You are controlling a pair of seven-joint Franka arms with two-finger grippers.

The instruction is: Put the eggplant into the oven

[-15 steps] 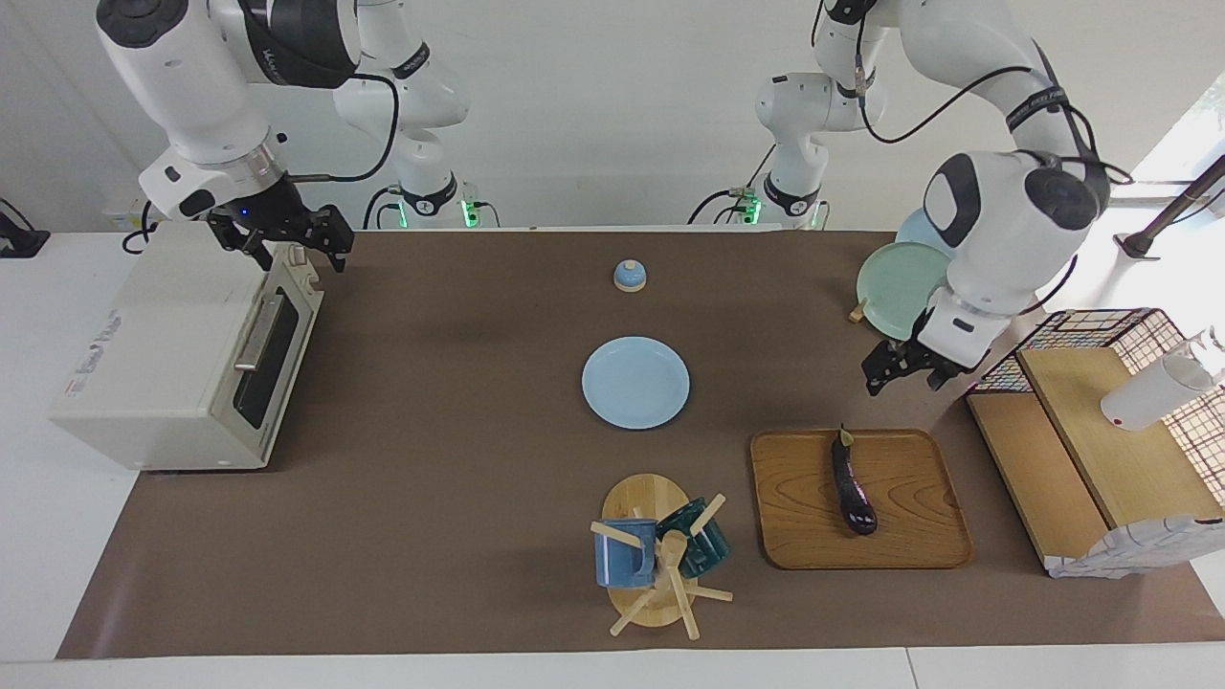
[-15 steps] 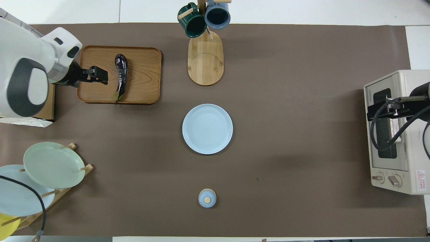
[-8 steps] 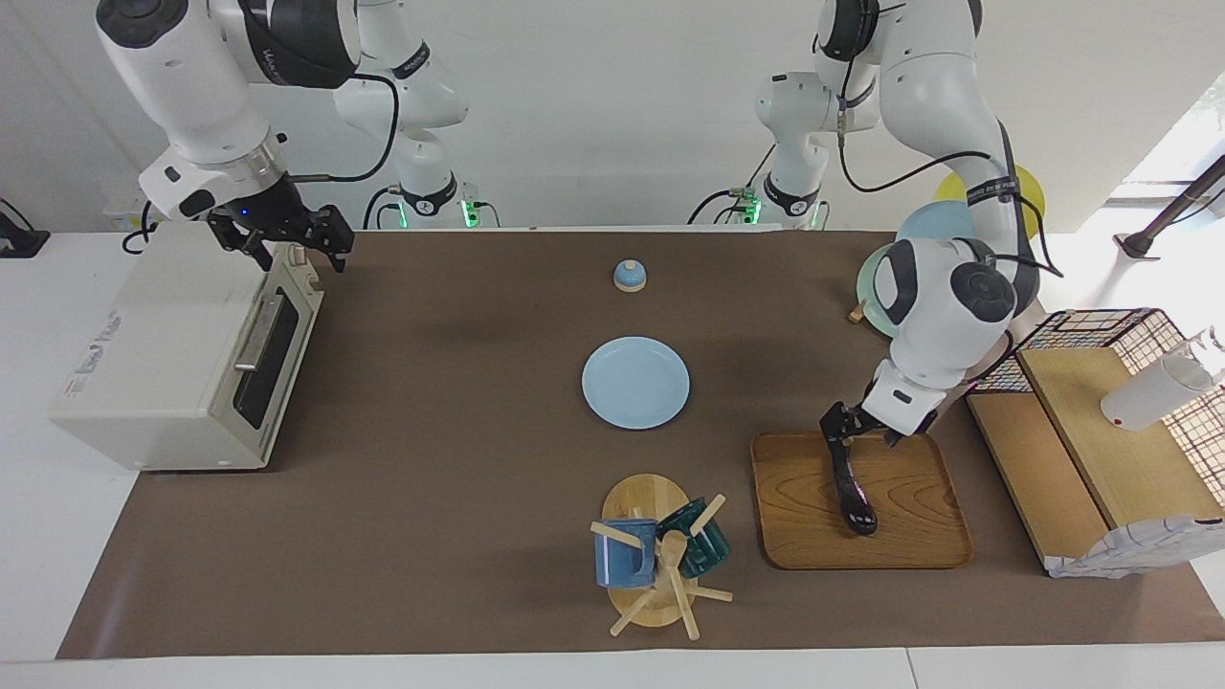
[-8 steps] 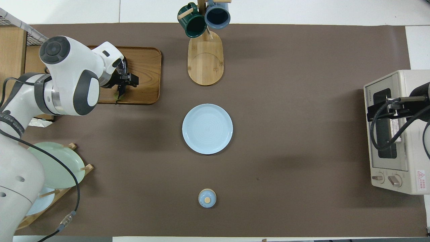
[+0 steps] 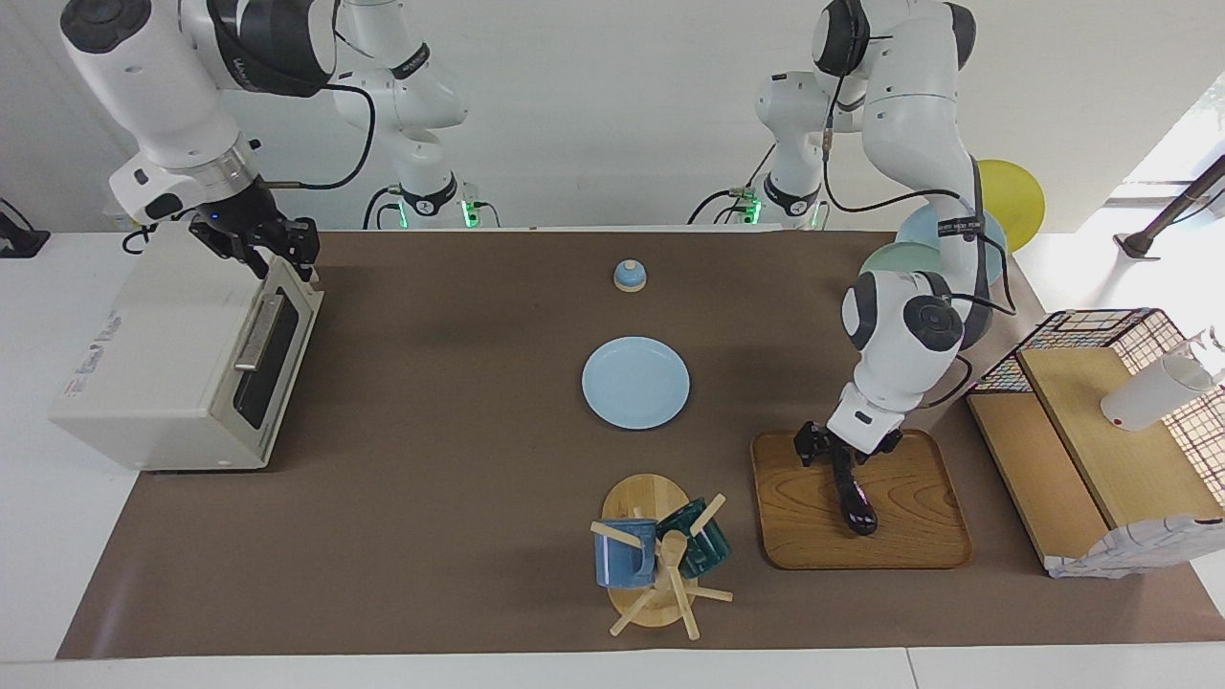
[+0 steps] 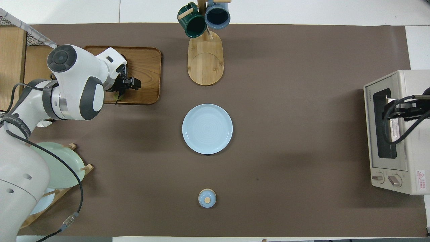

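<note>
The dark purple eggplant (image 5: 854, 500) lies on a wooden tray (image 5: 794, 522) toward the left arm's end of the table. My left gripper (image 5: 844, 452) is down at the eggplant's stem end, open, one finger on each side of it. In the overhead view the left arm hides most of the eggplant. The cream oven (image 5: 163, 354) stands at the right arm's end with its glass door (image 5: 273, 359) closed. My right gripper (image 5: 283, 253) hangs over the oven's top front edge, above the door handle (image 5: 256, 330), open with nothing between its fingers.
A pale blue plate (image 5: 635, 383) lies mid-table and a small blue lidded knob (image 5: 629, 276) sits nearer the robots. A mug rack (image 5: 660, 560) stands beside the tray. A plate rack (image 6: 50, 168) and a wooden shelf with a wire basket (image 5: 1101, 450) flank the left arm.
The left arm swung down from beside the tray, setting its gripper around the eggplant's stem end. The right gripper shifted slightly over the oven and its jaws narrowed.
</note>
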